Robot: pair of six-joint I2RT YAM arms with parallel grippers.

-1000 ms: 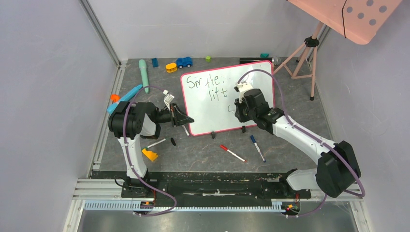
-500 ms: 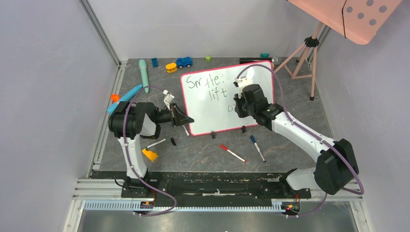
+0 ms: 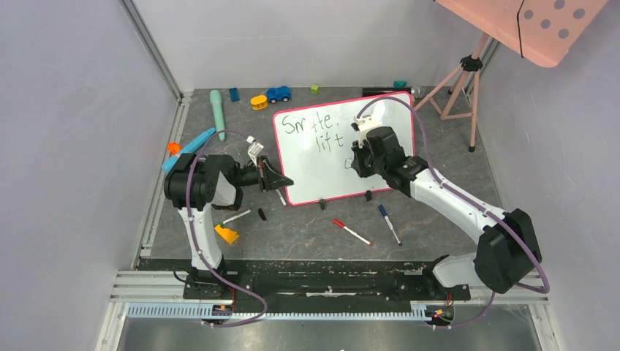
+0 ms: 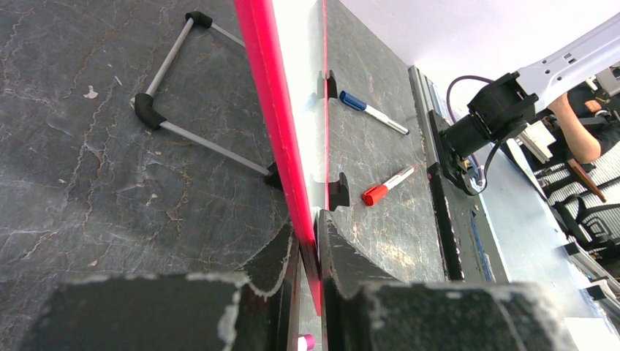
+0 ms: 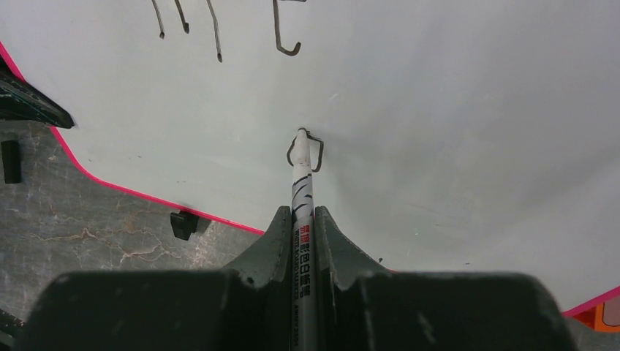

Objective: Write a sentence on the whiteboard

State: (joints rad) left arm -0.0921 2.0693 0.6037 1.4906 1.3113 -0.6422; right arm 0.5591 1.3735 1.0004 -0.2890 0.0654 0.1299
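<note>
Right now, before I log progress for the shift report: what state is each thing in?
whiteboard: propped on its feet, edge clamped
sentence: unfinished, third line barely started
black marker: uncapped, tip on the whiteboard
left gripper: shut on the whiteboard's frame
right gripper: shut on the black marker
red marker: capped, lying loose
blue marker: capped, lying loose

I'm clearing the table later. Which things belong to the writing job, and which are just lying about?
In use: whiteboard, gripped at its edge by the left end effector; sentence; black-ink marker, held by the right end effector.
Lying about: red marker, blue marker, toy car, yellow block, green tube.
</note>
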